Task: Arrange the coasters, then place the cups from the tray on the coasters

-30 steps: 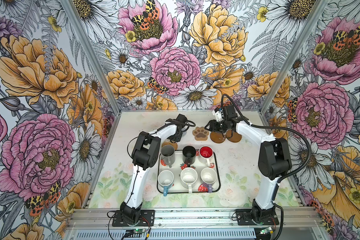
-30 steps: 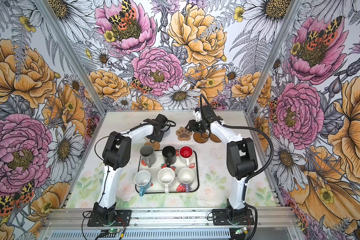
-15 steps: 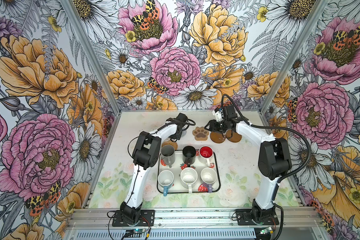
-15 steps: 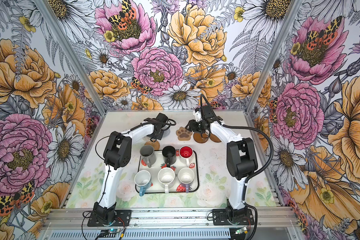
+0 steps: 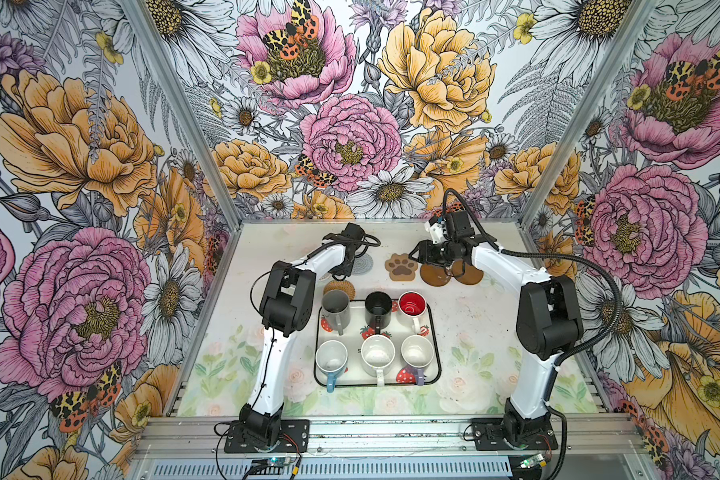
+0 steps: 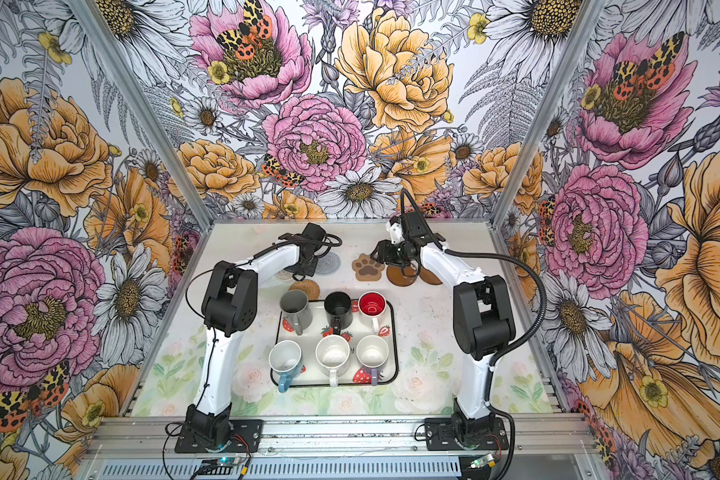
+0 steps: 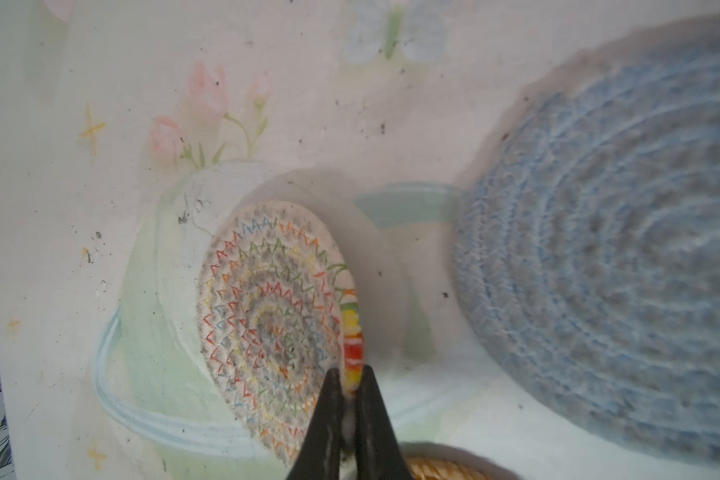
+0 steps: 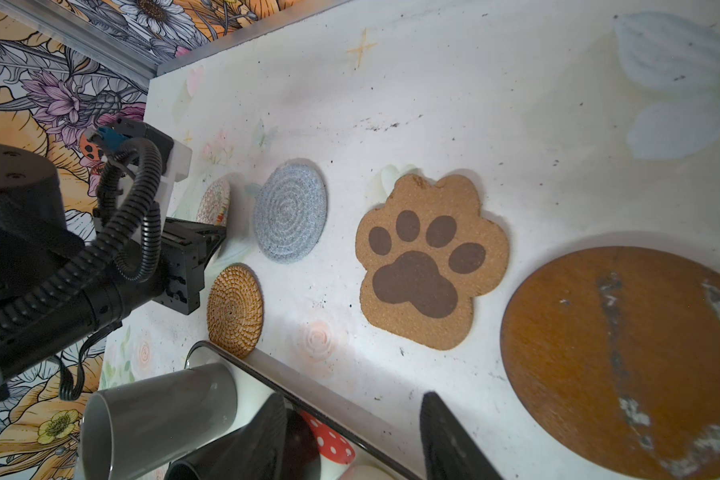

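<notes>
My left gripper (image 7: 352, 384) is shut on the rim of the patterned round coaster (image 7: 266, 316), which stands tilted up on edge off the table. Beside it lie the grey woven coaster (image 7: 599, 270) and the rattan coaster (image 8: 234, 309). The paw-shaped coaster (image 5: 402, 267) and two brown discs (image 5: 435, 274) lie to the right at the back. My right gripper (image 8: 350, 419) hangs open and empty over the table between the paw coaster and the tray (image 5: 435, 365). On the tray stand the grey (image 5: 335, 305), black (image 5: 378, 307), red-inside (image 5: 412, 305), light blue (image 5: 331, 359), white (image 5: 377, 355) and lilac-handled (image 5: 417, 353) cups.
The cell's flowered walls (image 5: 350, 145) close in the table at the back and on both sides. The tray's far rim (image 8: 308, 390) runs just under my right gripper, with the rattan coaster touching it near the grey cup (image 8: 154, 415).
The left gripper's jaws have closed on the patterned coaster's rim. Only the left arm has visibly shifted, and the right gripper keeps the same opening.
</notes>
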Controlling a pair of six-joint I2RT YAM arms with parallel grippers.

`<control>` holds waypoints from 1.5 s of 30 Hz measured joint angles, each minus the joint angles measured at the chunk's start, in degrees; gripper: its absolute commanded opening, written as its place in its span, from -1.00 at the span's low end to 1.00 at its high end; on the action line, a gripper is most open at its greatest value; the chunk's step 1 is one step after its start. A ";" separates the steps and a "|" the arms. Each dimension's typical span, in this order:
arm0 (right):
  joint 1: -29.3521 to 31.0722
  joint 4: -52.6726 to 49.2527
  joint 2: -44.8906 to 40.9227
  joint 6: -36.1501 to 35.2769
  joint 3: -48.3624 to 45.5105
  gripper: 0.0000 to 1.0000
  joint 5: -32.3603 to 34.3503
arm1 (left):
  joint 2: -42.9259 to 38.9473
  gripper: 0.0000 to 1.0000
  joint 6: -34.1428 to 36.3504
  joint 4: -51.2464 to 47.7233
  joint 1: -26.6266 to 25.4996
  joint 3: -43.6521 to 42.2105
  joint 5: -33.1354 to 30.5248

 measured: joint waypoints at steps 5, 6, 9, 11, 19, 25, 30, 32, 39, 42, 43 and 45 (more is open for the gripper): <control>0.00 0.00 0.00 0.46 0.00 0.09 -0.24 | 0.00 -0.91 0.00 0.13 1.36 -0.87 -0.02; 0.00 0.00 0.00 0.61 0.00 0.09 -0.37 | 0.00 -0.91 0.00 0.20 1.62 -1.11 -0.04; 0.00 0.00 0.00 0.72 0.00 0.09 -0.42 | 0.00 -0.91 0.00 0.22 2.16 -1.46 -0.07; 0.00 0.00 0.00 0.81 0.00 0.09 -0.44 | 0.00 -0.89 -0.02 0.35 2.51 -1.62 -0.09; 0.00 0.00 0.00 0.83 0.00 0.09 -0.83 | 0.00 -0.44 0.00 0.35 3.52 -1.75 0.02; 0.02 0.00 0.00 0.85 0.00 0.08 -0.85 | -0.35 -0.04 -0.59 0.35 3.74 -1.84 0.37; 0.02 0.00 0.00 0.85 0.00 0.08 -0.90 | -1.05 0.15 -1.46 0.28 3.85 -1.84 1.42; 0.02 0.02 0.00 0.85 0.00 0.09 -1.05 | -1.75 0.15 -1.55 0.24 3.87 -1.84 2.12; 0.02 0.00 0.00 0.87 0.00 0.08 -1.31 | -7.43 0.15 -1.99 0.20 4.22 -1.90 8.68; 0.02 0.02 0.00 0.85 0.00 0.08 -1.33 | -11.10 0.15 -2.01 0.83 4.66 -2.82 15.41; 0.02 0.00 0.00 0.85 0.00 0.08 -1.36 | -12.26 0.15 -2.01 1.14 4.66 -3.32 17.49; 0.02 0.02 0.00 0.85 0.00 0.08 -1.49 | -14.36 0.15 -2.03 1.75 4.72 -4.48 22.12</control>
